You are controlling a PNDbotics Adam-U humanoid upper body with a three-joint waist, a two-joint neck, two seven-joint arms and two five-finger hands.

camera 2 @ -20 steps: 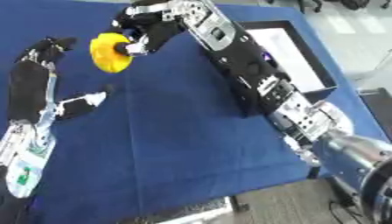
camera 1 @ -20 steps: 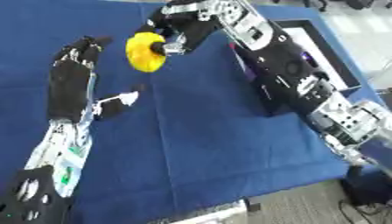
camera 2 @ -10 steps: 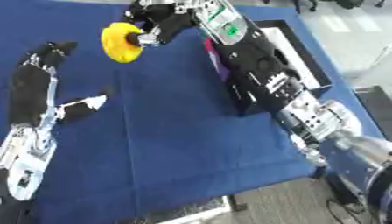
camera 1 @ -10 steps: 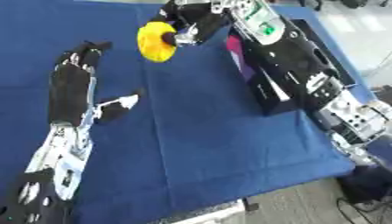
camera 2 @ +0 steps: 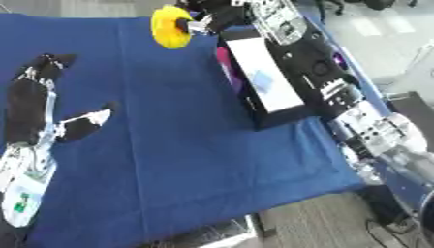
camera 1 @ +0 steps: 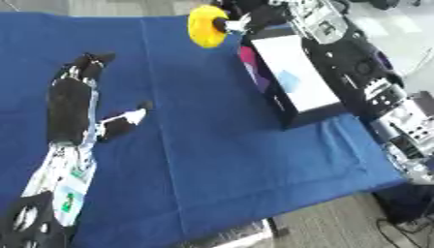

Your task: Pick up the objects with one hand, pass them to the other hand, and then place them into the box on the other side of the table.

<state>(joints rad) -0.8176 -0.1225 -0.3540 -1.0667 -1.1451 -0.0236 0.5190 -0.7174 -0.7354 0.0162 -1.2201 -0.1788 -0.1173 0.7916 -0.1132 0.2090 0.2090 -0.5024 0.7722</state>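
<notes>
The right hand [camera 1: 241, 17] is up at the far edge of the blue table [camera 1: 212, 145], fingers curled onto a yellow object [camera 1: 206, 25], which sits in the air just beside the far end of the box [camera 1: 292, 82]. What that yellow thing actually is, hard to say: a rounded, bright shape, nothing finer to be read off it. The hand itself is mostly dark and partly cut by the top of the frame, so only the fingers nearest the object show; the rest merges with the black forearm [camera 2: 314, 63] running down the right side over the box.

The box stands on the table's right part, black walls, a white panel with a pale blue patch showing on top, and a strip of pink and purple on the side facing the middle. Its far right wall is hidden behind the arm.

Over on the left, the left hand [camera 1: 72, 99] is held above the cloth, fingers bent and tips pointing right, thumb [camera 1: 123, 121] spread out to the side, holding nothing. It is well apart from the yellow object. Its forearm runs off the lower left corner.
</notes>
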